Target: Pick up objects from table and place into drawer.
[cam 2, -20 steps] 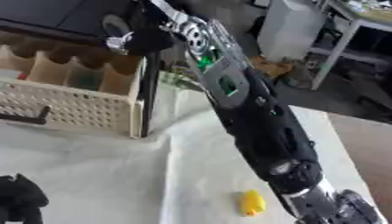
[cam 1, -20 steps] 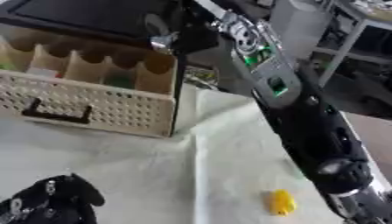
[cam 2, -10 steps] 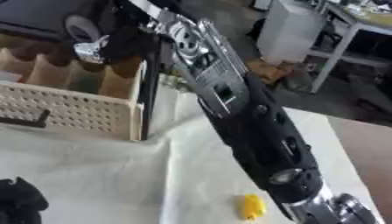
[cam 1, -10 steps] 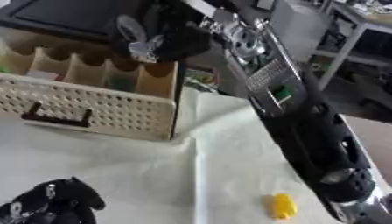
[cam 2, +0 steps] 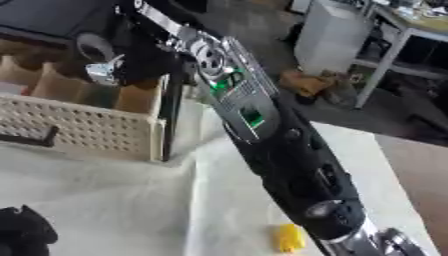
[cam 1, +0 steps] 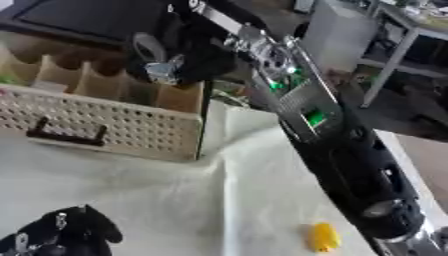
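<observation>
Black right hand (cam 1: 179, 52), perhaps curled, over drawer (cam 1: 105, 127)

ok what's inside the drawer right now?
The drawer shows tan dividers forming compartments, with something pale in a left one. The right robot hand hovers over the right compartments, hiding their contents.

One cream perforated drawer with a dark handle (cam 1: 105, 135) stands open, split by tan dividers into several compartments. One small yellow object (cam 1: 324, 236) lies on the one white tablecloth (cam 1: 219, 200). Two black robot hands show: right hand (cam 1: 175, 55), left hand (cam 1: 57, 237).
</observation>
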### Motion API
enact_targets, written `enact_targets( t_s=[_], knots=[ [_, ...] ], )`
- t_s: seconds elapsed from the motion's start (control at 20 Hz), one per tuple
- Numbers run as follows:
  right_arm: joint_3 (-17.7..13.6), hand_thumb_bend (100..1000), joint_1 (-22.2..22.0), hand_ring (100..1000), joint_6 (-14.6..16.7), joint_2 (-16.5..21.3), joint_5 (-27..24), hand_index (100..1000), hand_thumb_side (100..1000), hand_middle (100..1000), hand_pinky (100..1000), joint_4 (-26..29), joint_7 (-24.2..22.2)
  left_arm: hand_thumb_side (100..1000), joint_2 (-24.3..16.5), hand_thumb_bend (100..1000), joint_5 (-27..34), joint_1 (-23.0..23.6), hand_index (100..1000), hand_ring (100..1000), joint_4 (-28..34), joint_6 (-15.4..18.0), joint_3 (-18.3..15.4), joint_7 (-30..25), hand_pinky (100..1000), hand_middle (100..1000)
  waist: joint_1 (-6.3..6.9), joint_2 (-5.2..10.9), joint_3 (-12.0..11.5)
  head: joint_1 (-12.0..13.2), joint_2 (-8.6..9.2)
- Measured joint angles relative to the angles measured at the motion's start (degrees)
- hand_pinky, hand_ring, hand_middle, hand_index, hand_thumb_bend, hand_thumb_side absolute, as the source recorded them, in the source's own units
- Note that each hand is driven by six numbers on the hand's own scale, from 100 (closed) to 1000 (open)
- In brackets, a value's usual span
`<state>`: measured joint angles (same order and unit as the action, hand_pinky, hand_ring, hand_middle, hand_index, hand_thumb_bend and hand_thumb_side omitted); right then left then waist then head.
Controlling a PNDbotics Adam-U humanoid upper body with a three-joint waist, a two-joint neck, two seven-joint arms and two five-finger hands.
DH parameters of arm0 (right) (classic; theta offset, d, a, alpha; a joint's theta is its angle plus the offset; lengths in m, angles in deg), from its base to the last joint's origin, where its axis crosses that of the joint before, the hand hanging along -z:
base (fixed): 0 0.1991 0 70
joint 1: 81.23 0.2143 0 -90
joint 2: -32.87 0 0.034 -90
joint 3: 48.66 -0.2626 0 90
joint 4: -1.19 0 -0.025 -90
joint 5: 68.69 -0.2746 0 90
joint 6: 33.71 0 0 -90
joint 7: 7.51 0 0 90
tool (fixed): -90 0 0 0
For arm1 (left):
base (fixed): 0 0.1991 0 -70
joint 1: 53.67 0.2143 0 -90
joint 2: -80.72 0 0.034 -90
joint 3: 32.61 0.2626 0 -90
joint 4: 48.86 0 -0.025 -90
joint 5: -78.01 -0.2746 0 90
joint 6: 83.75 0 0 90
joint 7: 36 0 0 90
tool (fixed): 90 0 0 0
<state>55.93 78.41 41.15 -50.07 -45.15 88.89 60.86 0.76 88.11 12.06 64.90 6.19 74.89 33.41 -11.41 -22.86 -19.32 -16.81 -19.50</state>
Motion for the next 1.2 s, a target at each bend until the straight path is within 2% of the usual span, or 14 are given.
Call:
enact_targets(
  t_s=[0.15, 0.45, 0.7, 0.9, 1.2],
  knots=[
    [0.2, 614, -0.7, 559, -0.2, 1.2, -0.5, 821, 491, 100, 431, 1.3, -0.2, 442, 0.0, 100, -0.1, 0.0, 709, 450, 0.0, 0.0, 0.0, 0.0, 239, 574, -0.01, -0.13, 0.0, 0.0, 0.0],
    [0.3, 602, -0.9, 552, -0.6, 1.8, -0.7, 796, 503, 100, 423, 2.8, -0.2, 443, 0.0, 100, -0.1, 0.0, 708, 450, 0.0, -0.1, 0.0, -0.1, 240, 574, -0.02, -0.14, 0.0, 0.1, 0.0],
    [-1.2, 574, -1.1, 545, -2.0, 2.3, -2.8, 777, 563, 110, 419, 5.3, 1.6, 450, 0.0, 100, -0.1, 0.0, 708, 450, 0.0, -0.1, 0.0, -0.1, 240, 574, -0.02, -0.14, 0.3, 0.9, -0.1],
    [-3.8, 555, -2.0, 546, -3.6, 4.6, -8.1, 772, 618, 132, 419, 11.0, 5.1, 460, 0.0, 100, 0.0, 0.0, 708, 450, 0.0, 0.1, -0.1, 0.4, 241, 574, 0.03, 0.13, 1.0, 2.9, -1.09],
    [-6.8, 528, -6.8, 546, -5.7, 10.6, -15.2, 756, 655, 152, 417, 21.8, 10.3, 471, -0.1, 100, 0.4, 0.5, 709, 451, 0.0, 0.8, -0.9, 1.5, 242, 574, 1.03, 1.3, 1.8, 6.1, -2.31]
  ],
)
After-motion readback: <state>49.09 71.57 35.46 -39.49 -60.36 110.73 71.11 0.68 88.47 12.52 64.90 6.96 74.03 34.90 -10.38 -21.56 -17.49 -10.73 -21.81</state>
